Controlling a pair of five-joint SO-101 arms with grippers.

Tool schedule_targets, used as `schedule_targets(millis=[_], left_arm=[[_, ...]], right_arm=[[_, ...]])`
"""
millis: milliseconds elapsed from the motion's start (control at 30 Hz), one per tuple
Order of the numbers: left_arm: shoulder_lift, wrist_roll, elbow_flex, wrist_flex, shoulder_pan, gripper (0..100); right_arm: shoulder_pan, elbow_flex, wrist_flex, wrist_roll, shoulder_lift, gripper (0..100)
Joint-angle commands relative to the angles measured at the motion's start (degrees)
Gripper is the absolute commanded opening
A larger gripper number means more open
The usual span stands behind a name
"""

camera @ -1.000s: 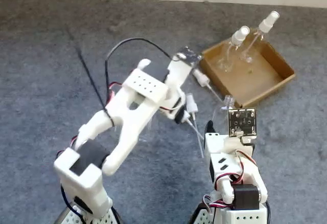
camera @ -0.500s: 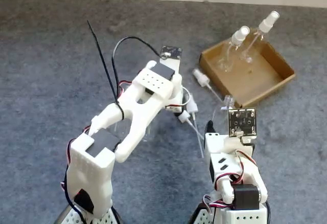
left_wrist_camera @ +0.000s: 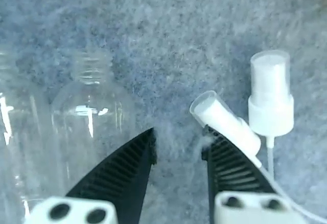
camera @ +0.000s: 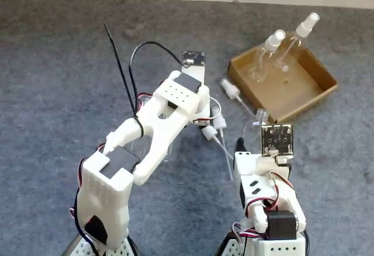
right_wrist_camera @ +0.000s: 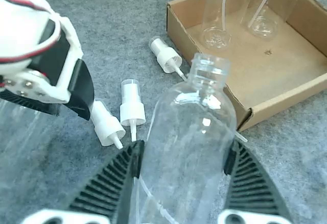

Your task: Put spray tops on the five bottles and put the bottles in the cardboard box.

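Note:
My left gripper [left_wrist_camera: 179,137] is open and low over the carpet. A white spray top [left_wrist_camera: 225,124] lies against one black finger [left_wrist_camera: 230,168], and a second spray top [left_wrist_camera: 270,98] is just beyond it. Two uncapped clear bottles [left_wrist_camera: 92,116] lie on the other side of the gripper. In the high view the left gripper [camera: 205,128] hangs over these spray tops [camera: 220,120]. My right gripper [right_wrist_camera: 184,150] is shut on an uncapped clear bottle [right_wrist_camera: 189,127], held upright near the cardboard box [camera: 318,75]. Two capped bottles [camera: 272,48] stand in the box.
A third loose spray top [camera: 229,89] lies on the grey carpet beside the box's near-left wall [right_wrist_camera: 179,22]. The left arm's black cable [camera: 120,75] arcs over the carpet. Open carpet stretches to the left and far side.
The left arm has turned its gripper in place and settled over the spray tops. The right arm and its bottle have not moved.

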Motion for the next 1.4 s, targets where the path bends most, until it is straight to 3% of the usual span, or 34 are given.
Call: schedule_targets(millis=[0,133,200,467,800,1000,1367], left_arm=[[-0.7,2.8,-3.4,-2.4,0.3,17],[-0.6,6.9,-3.3,-2.1,0.3,31],[-0.4,7.7,-3.2,-2.2,0.3,32],[1.8,8.1,-3.5,-2.3,0.8,21],[6.7,8.2,-4.8,-5.9,0.8,19],[6.9,8.2,-5.1,-6.3,0.8,1],[6.7,7.6,-5.3,-6.3,0.8,1]], right_arm=[[0.7,-0.6,-1.5,-0.4,-0.7,16.3],[0.7,-0.6,-1.5,-0.4,-0.7,16.3],[0.7,-0.6,-1.5,-0.4,-0.7,16.3],[0.5,-0.5,-1.5,-0.4,-0.7,16.3],[0.6,4.4,-7.0,-0.4,-0.7,16.3],[0.6,4.4,-7.0,-0.4,-0.7,16.3],[0.6,4.4,-7.0,-0.4,-0.7,16.3]])
